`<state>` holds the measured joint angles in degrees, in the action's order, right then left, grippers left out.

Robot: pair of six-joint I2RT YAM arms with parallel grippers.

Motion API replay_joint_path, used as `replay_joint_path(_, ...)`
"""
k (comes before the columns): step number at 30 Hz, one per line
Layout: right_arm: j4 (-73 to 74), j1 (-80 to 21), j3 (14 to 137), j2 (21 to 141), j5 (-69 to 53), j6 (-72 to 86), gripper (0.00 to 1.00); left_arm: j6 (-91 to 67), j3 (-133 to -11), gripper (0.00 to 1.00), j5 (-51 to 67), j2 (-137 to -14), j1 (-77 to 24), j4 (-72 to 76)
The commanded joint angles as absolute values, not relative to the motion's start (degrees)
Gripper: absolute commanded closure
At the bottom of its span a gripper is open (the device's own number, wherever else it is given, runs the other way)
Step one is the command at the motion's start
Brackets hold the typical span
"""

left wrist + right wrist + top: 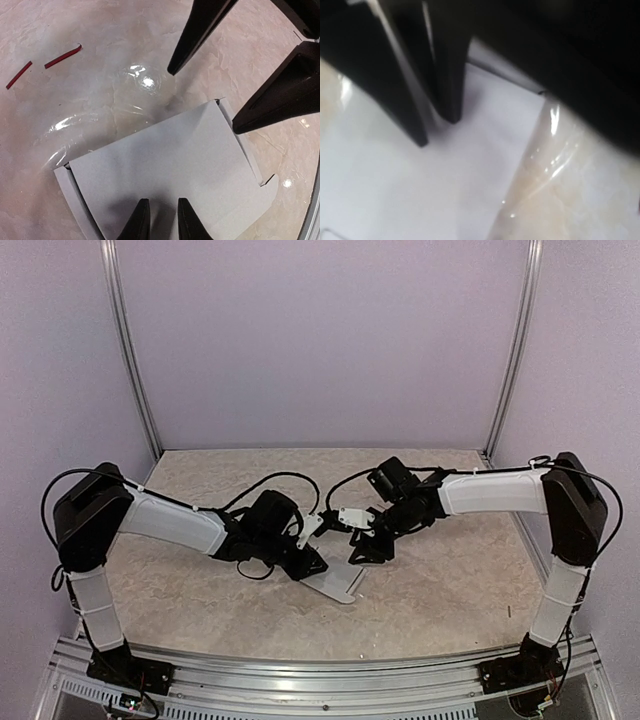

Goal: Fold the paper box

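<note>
**A:** Left wrist view first: where is the paper box (pixel 170 165)?

**B:** Flat on the worktop (pixel 100 30). It is a pale grey sheet of card with narrow flaps along its edges. From the top camera it lies about mid-worktop, just on the near side of where the two arms meet.

**A:** And the left gripper (pixel 163 200)?

**B:** Its jaws stand narrow, with a slim gap between the tips and nothing in it. The tips are over the card's broad panel and throw a shadow on it. I cannot tell whether they press on it.

**A:** The right gripper (pixel 202 101)?

**B:** Its jaws are spread wide and hold nothing. One tip is over bare worktop just beyond the card, and the other is at the card's edge by a corner. I cannot tell whether it touches.

**A:** Does the right wrist view add anything?

**B:** Little, because it is blurred. It shows dark fingers above pale card, with glossy marbled worktop beside it.

**A:** What else is on the surface?

**B:** Two thin red scraps (pixel 62 56), well apart from the box.
</note>
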<state>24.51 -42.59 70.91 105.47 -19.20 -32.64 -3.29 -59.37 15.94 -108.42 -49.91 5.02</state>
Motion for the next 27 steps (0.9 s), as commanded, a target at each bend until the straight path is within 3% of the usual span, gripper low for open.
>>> replay_joint_path(1, 31.6, -42.2, 67.5, 103.3, -13.7, -36.1, 0.53, -2.8, -59.2, 0.77, 13.8, -99.7, -51.7, 10.5)
replay_joint_path(10, 29.6, -42.7, 68.3, 105.3, -13.2, -37.0, 0.53, -5.5, -56.8, 0.71, 10.6, -96.2, -51.8, 6.4)
replay_joint_path(27, 28.1, -43.5, 65.3, 101.5, -13.2, -38.3, 0.53, -6.9, -54.7, 0.79, 10.9, -104.4, -54.2, 6.0)
